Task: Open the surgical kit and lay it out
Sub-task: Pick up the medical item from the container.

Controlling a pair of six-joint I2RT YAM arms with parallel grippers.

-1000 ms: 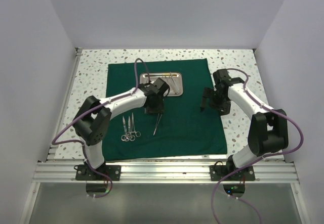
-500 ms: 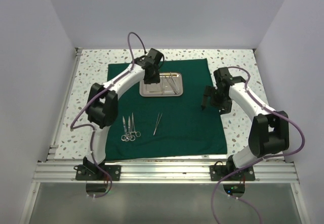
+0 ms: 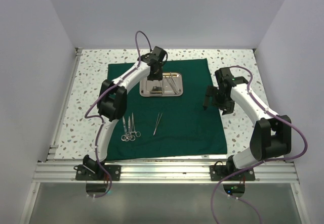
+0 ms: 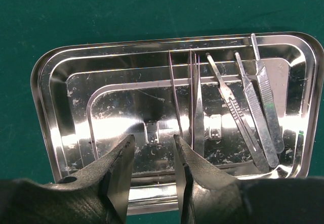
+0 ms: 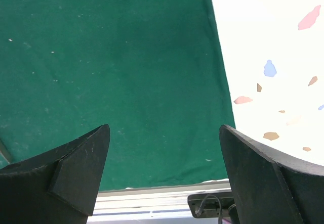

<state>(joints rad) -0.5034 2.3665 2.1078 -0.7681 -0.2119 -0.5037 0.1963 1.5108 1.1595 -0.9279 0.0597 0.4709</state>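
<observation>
**Surgical kit spread on a green cloth**

A speckled table [image 3: 86,87] carries the green cloth [image 3: 192,128], laid flat. Nearest lie scissors and forceps [image 3: 129,129], with tweezers [image 3: 158,123] beside them. The right gripper [image 3: 204,104] hangs over the cloth, jaws wide and empty. Farther back, the left gripper [image 4: 154,143] hovers over the steel tray [image 4: 45,82], jaws partly apart and empty; slim tools [image 4: 253,107] lie inside.

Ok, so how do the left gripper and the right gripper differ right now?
The left gripper hangs over the steel tray; the right gripper hangs over the green cloth near its right edge. The left gripper's jaws stand partly open with a narrow gap; the right gripper's stand wide apart. Both point down and hold nothing.
</observation>
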